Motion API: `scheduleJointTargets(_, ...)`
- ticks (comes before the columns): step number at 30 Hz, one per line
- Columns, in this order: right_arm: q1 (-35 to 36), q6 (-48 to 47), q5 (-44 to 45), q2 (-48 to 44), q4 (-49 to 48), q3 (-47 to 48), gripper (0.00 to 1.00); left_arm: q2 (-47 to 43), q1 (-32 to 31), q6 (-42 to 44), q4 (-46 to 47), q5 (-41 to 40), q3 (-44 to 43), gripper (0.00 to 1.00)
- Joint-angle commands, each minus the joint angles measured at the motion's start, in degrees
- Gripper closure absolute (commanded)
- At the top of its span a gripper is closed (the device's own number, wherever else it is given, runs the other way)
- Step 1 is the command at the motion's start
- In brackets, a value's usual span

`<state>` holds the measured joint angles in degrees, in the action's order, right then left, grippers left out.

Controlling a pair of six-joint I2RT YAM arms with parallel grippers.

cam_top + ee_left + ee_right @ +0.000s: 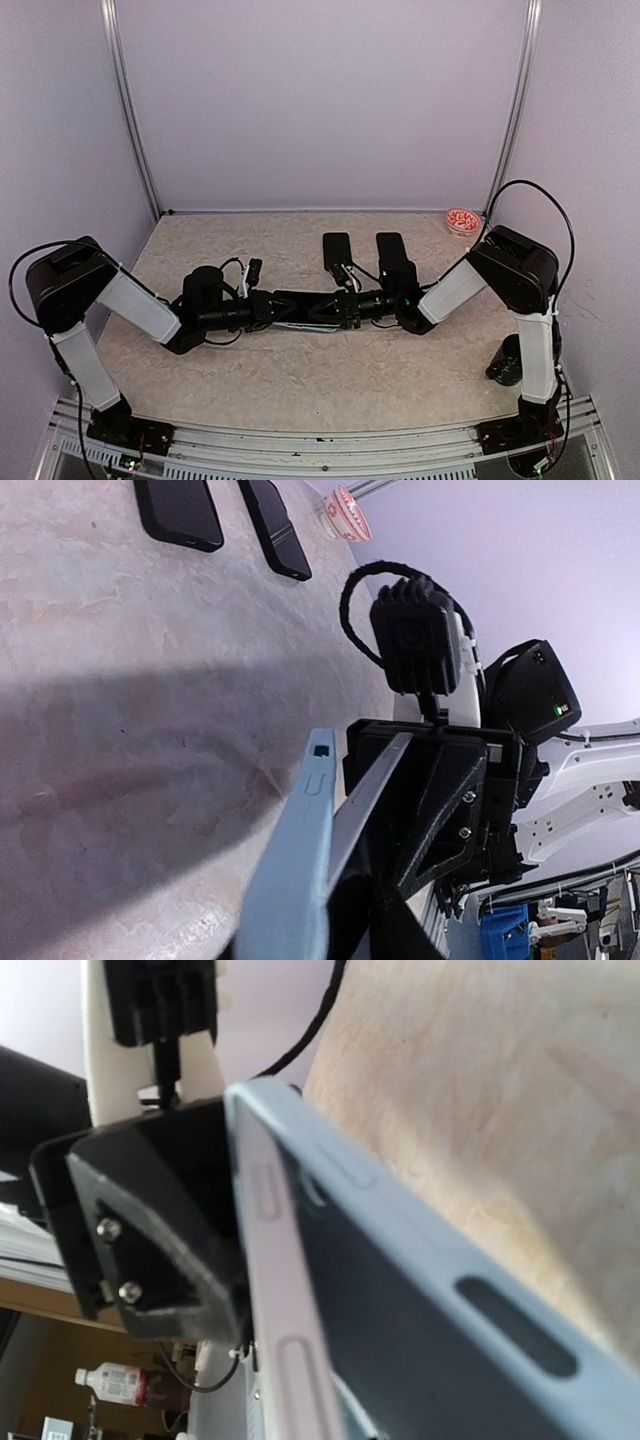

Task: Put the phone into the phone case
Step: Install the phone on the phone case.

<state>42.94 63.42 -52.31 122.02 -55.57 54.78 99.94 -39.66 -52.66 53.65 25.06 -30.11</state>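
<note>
Left pincer (235, 1210) clasps light-blue phone case (400, 1290) above the tabletop (300, 380); right pincer (400, 770) grip unclear, phone's seating unconfirmed.

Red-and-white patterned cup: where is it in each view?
Top external: small red-and-white patterned cup at the far right corner of the table.
Left wrist: top edge, right of centre.
Right wrist: not in it.
Shared landmark: two flat black slabs left of it in both those views.

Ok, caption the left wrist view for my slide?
Pale blue phone case reaching edge-on toward the right gripper, two dark slabs beyond.
</note>
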Motion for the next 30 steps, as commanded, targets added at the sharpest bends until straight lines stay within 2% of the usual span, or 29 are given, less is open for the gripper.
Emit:
scheduleJointTargets(1,1.67,-1.05,1.30,-2.57,2.06,-0.08,0.77,-0.51,-2.35,-0.17,9.72,6.50,-0.85,0.87)
scheduleJointTargets(5,1.69,-2.61,1.33,-3.89,4.45,-0.19,0.73,-0.79,-2.35,-0.12,9.56,6.50,-0.74,0.97)
scheduleJointTargets(8,1.67,-4.11,1.63,-5.05,6.70,-0.29,0.72,-1.12,-2.27,0.08,9.09,6.34,-0.74,0.99)
scheduleJointTargets(22,-1.88,-10.52,0.50,-14.37,16.81,-5.44,0.62,-5.26,0.02,2.50,4.69,5.37,0.39,1.00)
scheduleJointTargets(30,-4.75,-21.08,-0.70,-22.10,29.26,-6.90,0.57,-9.00,0.71,5.38,1.39,4.66,0.44,1.00)
